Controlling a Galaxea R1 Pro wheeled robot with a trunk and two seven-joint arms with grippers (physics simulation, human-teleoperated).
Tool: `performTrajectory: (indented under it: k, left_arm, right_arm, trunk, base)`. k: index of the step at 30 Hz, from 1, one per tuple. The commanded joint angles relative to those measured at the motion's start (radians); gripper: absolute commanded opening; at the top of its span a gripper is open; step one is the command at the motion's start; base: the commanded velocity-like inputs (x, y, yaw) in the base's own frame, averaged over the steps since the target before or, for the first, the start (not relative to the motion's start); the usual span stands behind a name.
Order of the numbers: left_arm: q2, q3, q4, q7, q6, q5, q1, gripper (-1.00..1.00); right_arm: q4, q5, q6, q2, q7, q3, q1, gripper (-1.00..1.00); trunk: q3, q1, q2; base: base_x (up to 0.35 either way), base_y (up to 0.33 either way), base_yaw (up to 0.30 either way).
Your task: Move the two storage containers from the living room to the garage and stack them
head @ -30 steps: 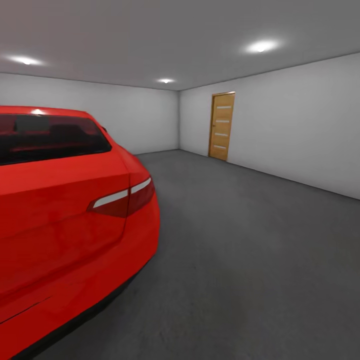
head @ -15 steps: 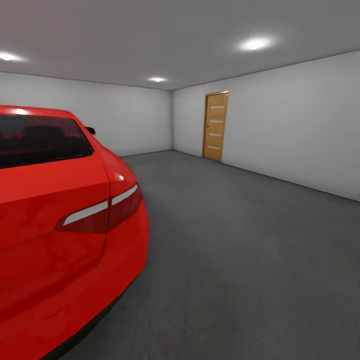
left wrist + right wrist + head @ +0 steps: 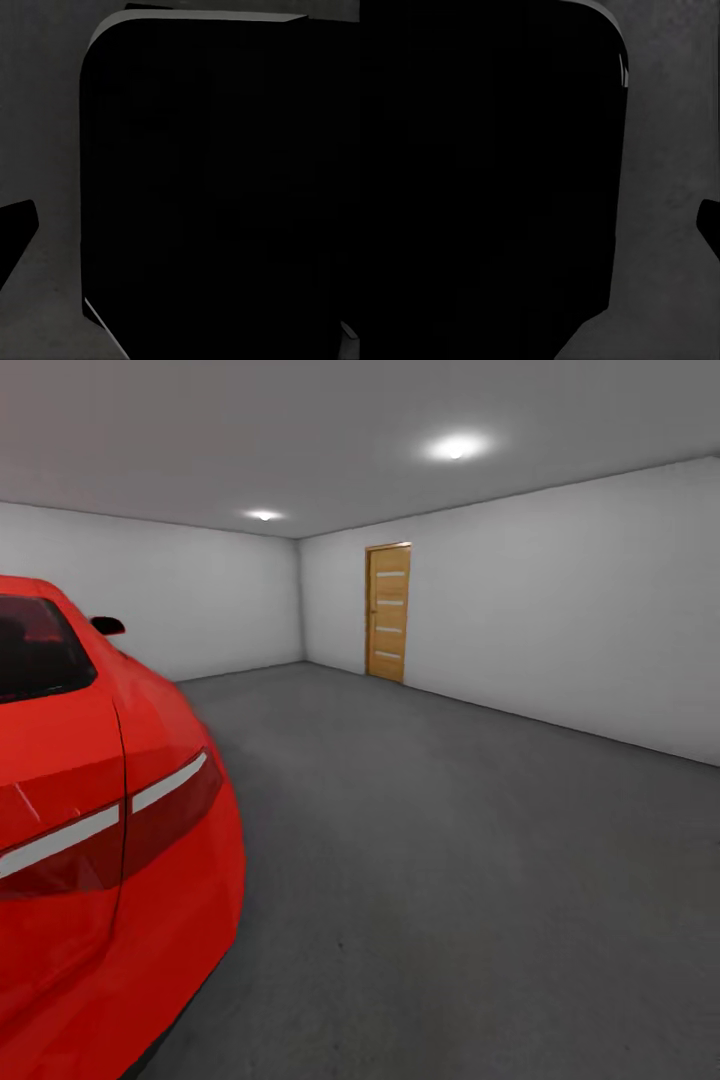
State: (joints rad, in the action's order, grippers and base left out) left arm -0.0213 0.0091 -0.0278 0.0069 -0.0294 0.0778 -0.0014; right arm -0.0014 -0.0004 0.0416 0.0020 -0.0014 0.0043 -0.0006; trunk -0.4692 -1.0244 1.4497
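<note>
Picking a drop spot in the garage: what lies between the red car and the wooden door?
In the head view, just bare dark grey concrete floor stretches from the red car to the wooden door; nothing stands on it.

A red car (image 3: 100,840) is cut off by the head view's left and bottom edges; wrist views are blocked by unidentifiable black shapes.

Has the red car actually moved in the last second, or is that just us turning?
No. The car slid left in the head view, but the wooden door and wall corner slid left with it, so the camera turned right.
</note>
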Motion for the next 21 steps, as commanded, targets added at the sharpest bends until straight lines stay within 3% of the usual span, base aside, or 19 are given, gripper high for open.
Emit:
performTrajectory:
  k: [1, 21]
  left_arm:
    - [0.000, 0.000, 0.000, 0.001, -0.003, 0.008, 0.000, 1.00]
    - [0.000, 0.000, 0.000, 0.001, 0.003, 0.010, 0.000, 1.00]
  right_arm:
    - [0.000, 0.000, 0.003, 0.000, 0.000, 0.000, 0.000, 1.00]
    - [0.000, 0.006, 0.003, 0.001, 0.000, 0.002, 0.000, 1.00]
  trunk:
    - [-0.001, -0.001, 0.000]
    - [-0.001, -0.001, 0.000]
  base:
    - [0.322, -0.009, -0.248]
    - [0.322, -0.001, -0.248]
